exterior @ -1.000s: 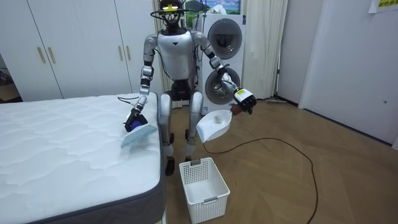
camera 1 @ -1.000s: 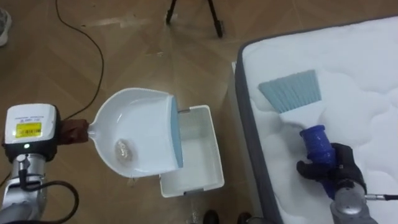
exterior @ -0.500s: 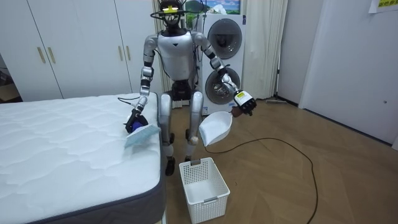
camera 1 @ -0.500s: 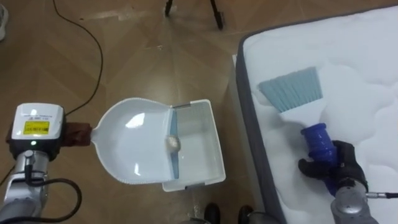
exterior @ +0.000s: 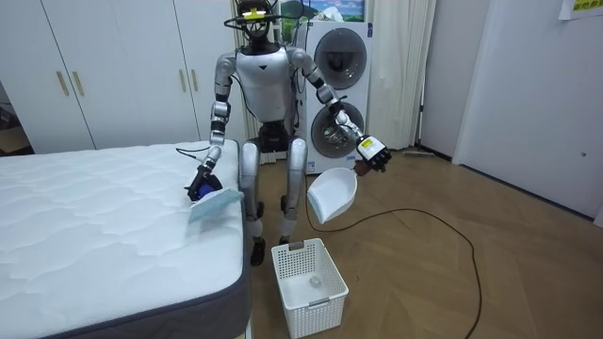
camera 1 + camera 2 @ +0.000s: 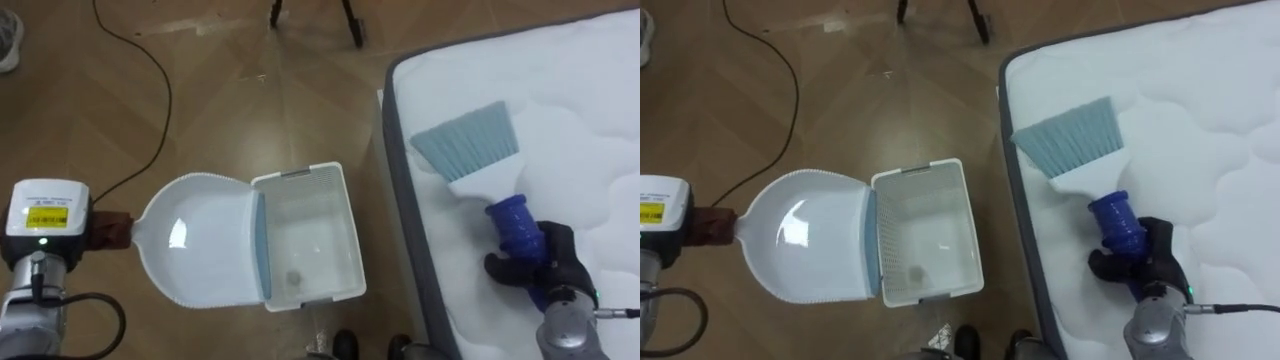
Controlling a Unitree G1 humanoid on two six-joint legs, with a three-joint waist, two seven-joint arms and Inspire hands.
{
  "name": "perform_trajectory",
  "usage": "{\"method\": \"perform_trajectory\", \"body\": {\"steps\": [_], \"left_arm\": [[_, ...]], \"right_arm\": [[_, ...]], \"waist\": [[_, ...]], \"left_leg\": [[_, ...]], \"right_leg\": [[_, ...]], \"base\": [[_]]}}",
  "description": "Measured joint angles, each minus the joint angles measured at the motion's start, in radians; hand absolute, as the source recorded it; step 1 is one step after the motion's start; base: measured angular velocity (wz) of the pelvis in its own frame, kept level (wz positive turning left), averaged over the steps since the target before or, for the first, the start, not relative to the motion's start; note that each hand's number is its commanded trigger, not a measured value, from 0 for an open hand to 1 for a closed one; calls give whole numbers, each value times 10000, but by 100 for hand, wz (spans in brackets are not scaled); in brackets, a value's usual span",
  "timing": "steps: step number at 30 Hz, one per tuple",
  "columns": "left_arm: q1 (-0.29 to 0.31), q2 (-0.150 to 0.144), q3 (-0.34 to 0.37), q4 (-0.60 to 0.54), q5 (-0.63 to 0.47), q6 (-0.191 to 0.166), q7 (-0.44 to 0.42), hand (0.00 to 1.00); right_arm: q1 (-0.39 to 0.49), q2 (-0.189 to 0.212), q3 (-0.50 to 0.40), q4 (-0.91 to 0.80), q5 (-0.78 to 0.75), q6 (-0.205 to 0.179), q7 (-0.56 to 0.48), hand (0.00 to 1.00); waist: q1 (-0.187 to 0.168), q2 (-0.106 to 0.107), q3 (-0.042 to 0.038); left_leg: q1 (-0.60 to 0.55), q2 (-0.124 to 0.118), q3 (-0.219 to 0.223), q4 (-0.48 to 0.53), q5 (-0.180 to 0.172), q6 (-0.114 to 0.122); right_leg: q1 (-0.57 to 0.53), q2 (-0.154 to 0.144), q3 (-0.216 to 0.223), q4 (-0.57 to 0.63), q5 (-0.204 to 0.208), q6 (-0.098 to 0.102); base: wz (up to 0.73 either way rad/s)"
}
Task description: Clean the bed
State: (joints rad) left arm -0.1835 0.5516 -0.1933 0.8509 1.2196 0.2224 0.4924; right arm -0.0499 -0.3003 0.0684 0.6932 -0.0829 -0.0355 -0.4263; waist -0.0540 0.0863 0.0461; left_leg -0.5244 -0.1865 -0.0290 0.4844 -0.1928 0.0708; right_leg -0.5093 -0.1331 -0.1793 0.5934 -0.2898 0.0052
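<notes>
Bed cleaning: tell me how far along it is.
Done: a small scrap lies in the basket, and the dustpan tipped above it at the left hand looks bare. In hand: the right hand's fingers curl round the brush, bristles resting on the bed. Left: the visible bed shows no litter, so probably only putting tools away.

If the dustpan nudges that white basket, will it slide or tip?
Likely slides: the basket looks thin perforated plastic, holding one small scrap, on smooth wood floor. Tipping seems unlikely: it sits low and wide.
</notes>
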Motion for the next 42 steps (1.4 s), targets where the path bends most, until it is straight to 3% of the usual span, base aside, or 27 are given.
{"method": "perform_trajectory", "body": {"steps": [11, 16, 19, 22, 23, 24, 29, 30, 35, 39, 42], "left_arm": [[-57, 247, 0, 52, -32, -64, -128, 100], [-35, 370, 0, 127, -36, -67, 506, 100], [-8, 360, -71, 183, -126, -106, 880, 100], [-3, 135, -137, 221, -564, -195, 1042, 100], [9, 105, -137, 248, -724, -327, 1110, 100], [27, 90, -137, 254, -735, -353, 1118, 100], [387, -299, -71, -205, -806, -410, 1187, 100], [653, -364, -71, -721, -800, -423, 1197, 100], [1215, -733, -59, -1683, -838, -628, 1289, 100], [1748, -931, -48, -2358, -1427, -573, 1210, 100], [2114, -1143, -49, -3148, -1414, -530, 761, 100]], "right_arm": [[3, -39, 316, -100, 184, -77, -243, 0], [39, -67, 458, -98, 232, -76, -402, 0], [122, -108, 656, -98, 288, -76, -403, 0], [342, -121, 777, -94, 588, -85, -367, 0], [384, -119, 793, -91, 700, -85, -311, 0], [406, -122, 791, -91, 766, -83, -265, 0], [915, -121, 781, -323, 1119, -68, 52, 0], [1140, -121, 777, -626, 1265, -69, 55, 0], [1850, -128, 658, -1328, 1318, -84, 9, 0], [2073, -124, 633, -1719, 1525, -84, 19, 0], [2166, -114, 631, -1915, 1495, 1, 209, 0]], "waist": [[51, -24, -6], [80, -35, -12], [66, -41, -15], [87, -55, -23], [85, -61, -26], [72, -79, -34], [98, -185, -138], [106, -274, -223], [124, -523, -431], [109, -592, -470], [88, -645, -456]], "left_leg": [[-134, -21, -35, 0, 25, 58], [-26, -23, -36, -5, 162, 296], [145, -18, -57, -66, 173, 320], [509, -3, -105, -306, 197, 490], [661, -2, -140, -398, 253, 829], [732, 1, -143, -431, 263, 891], [1713, 232, -107, -930, 315, 987], [1918, 239, -46, -1068, 339, 1017], [3091, 349, -10, -1660, 337, 1019], [3826, 528, 204, -2101, 337, 1020], [4117, 566, 346, -2250, 334, 1024]], "right_leg": [[-112, -41, -102, 173, 3, -3], [-32, -43, -98, 164, 4, -2], [139, -26, -91, 116, 5, -5], [509, 22, -119, -70, 28, -36], [624, 52, -129, -81, 30, -35], [676, 58, -122, -92, 30, -35], [1799, 320, -161, -1020, 337, -57], [1945, 324, -122, -1112, 352, -44], [3204, 528, -92, -2047, 562, 28], [4026, 775, 164, -2890, 884, 40], [4281, 844, 384, -3049, 934, 53]], "base": [[5], [2], [3], [0], [0], [0], [-10], [-12], [-11], [-21], [-16]]}}
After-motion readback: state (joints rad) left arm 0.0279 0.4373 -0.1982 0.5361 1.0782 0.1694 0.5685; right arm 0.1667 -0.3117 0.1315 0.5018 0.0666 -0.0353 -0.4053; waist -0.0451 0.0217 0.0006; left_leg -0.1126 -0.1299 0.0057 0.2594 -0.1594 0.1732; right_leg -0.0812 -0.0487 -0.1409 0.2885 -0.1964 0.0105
